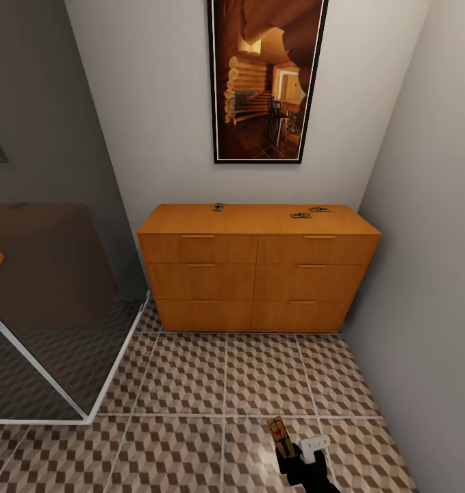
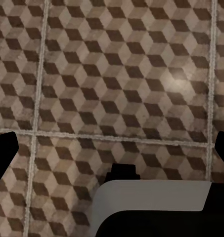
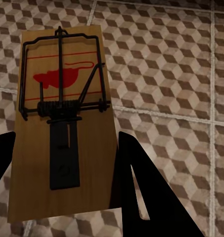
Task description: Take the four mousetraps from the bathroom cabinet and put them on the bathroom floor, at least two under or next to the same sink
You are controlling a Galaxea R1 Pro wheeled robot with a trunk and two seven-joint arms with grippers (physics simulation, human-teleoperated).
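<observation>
The floor (image 1: 191, 383) of cube-patterned tiles runs up to the cabinet (image 1: 258, 274) against the wall, and three traps (image 1: 300, 216) lie on the cabinet's top. The right gripper (image 1: 287, 445) has its jaws clamped on a fourth trap (image 3: 62, 123) above the floor. The left gripper (image 2: 112, 148) hangs over the tiles with jaws wide apart.

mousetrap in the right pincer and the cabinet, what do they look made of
The mousetrap looks like a pale matte wood board with dark metal wire and a printed red mouse. The cabinet looks like orange-brown wood or veneer with a smooth satin finish; faint grain, so uncertain.
</observation>
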